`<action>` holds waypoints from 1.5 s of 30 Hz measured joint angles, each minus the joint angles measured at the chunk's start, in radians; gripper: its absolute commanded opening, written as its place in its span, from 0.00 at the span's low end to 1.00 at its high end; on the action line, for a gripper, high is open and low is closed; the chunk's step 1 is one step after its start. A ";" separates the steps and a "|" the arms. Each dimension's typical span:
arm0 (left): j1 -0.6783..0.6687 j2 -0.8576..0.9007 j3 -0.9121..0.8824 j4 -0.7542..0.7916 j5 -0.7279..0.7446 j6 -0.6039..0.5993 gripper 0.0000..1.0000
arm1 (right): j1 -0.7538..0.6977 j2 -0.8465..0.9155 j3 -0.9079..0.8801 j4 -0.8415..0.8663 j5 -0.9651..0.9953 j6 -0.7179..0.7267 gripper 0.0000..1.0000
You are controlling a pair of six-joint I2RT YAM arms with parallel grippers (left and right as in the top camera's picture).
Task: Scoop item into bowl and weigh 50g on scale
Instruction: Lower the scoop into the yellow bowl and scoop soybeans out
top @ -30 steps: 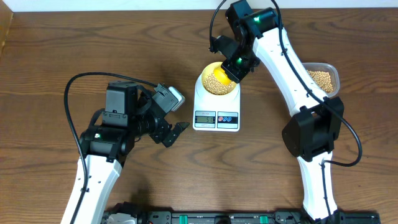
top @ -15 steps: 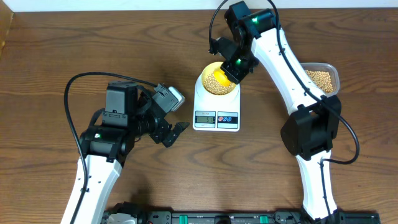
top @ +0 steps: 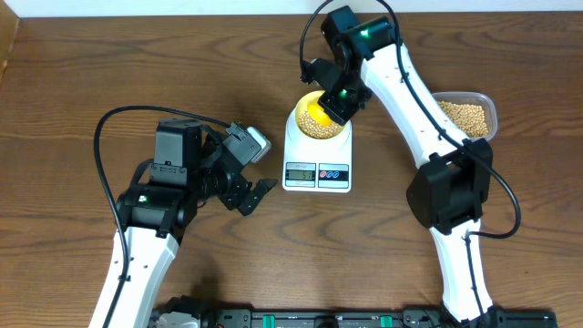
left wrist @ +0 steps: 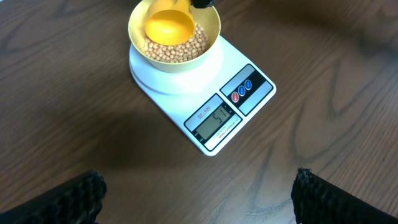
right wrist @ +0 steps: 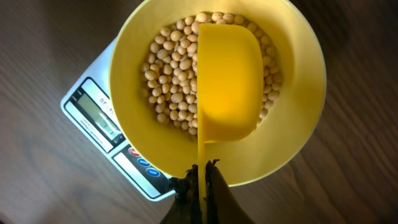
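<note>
Right arm has shifted slightly left. Right claw (right wrist: 200, 182) is clamped on the handle of the yellow scoop (right wrist: 227, 81), which hangs in the bowl (right wrist: 305, 124) over the beans (right wrist: 168, 68). Bowl sits on the scale (left wrist: 249, 93). Left claw (left wrist: 199, 202) has its fingers wide apart, empty, above the desk (top: 73, 91) beside the scale.

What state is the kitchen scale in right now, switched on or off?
On. In the left wrist view the scale has dark digits on its grey display, with the bowl of beans sitting on it.
</note>
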 measured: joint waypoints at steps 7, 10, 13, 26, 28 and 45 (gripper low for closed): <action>0.000 0.000 0.000 0.000 0.000 0.000 0.98 | 0.012 0.000 0.000 0.002 0.019 0.000 0.01; 0.000 0.000 0.000 0.000 0.000 0.000 0.98 | 0.018 0.000 0.000 0.002 0.019 0.000 0.01; 0.000 0.000 0.000 0.000 0.000 0.000 0.98 | 0.028 0.000 0.000 0.000 0.022 0.000 0.01; 0.000 0.000 0.000 0.000 0.000 0.000 0.97 | 0.024 0.000 0.000 -0.016 -0.009 0.029 0.01; 0.000 0.000 0.000 0.000 0.000 0.000 0.97 | 0.018 0.000 0.000 -0.018 -0.016 0.037 0.01; 0.000 0.000 0.000 0.000 0.000 0.000 0.98 | -0.095 0.000 0.008 -0.035 -0.241 0.074 0.01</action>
